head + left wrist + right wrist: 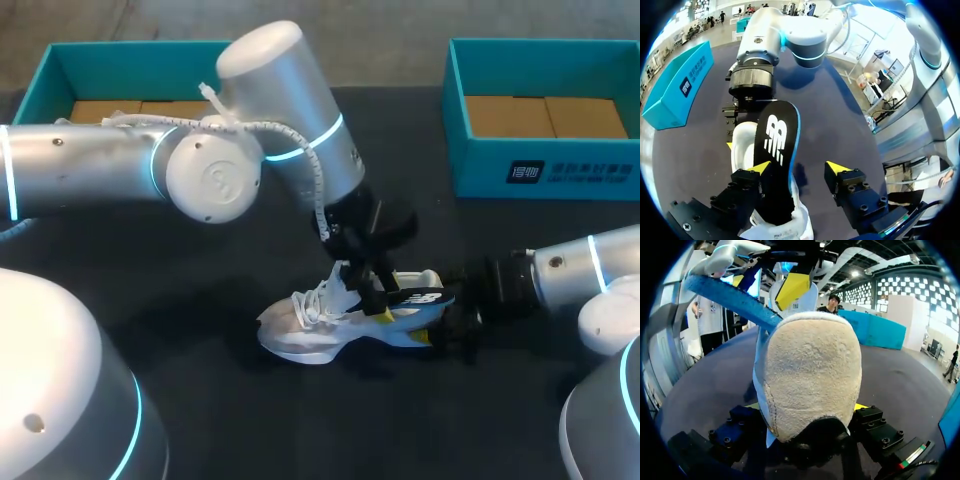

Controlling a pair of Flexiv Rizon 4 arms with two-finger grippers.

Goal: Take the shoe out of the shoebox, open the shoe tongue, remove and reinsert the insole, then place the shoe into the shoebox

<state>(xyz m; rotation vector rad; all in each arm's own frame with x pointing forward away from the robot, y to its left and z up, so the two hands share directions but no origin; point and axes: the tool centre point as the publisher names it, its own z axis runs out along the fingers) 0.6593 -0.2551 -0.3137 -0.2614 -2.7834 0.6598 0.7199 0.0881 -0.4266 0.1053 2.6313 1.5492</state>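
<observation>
Shoe (330, 325) lies low-centre on the desk (220, 420); my right hand (806, 406) clamps its heel; my left hand (799, 168) gapes, insole (775, 145) against one finger; best pinch it squarely before sliding.

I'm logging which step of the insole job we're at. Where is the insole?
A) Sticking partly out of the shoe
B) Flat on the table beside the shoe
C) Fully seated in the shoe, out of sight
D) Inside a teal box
A: the black insole rises out of the white shoe, lying against one finger of the open left pincer, while the right pincer grips the heel.
</observation>
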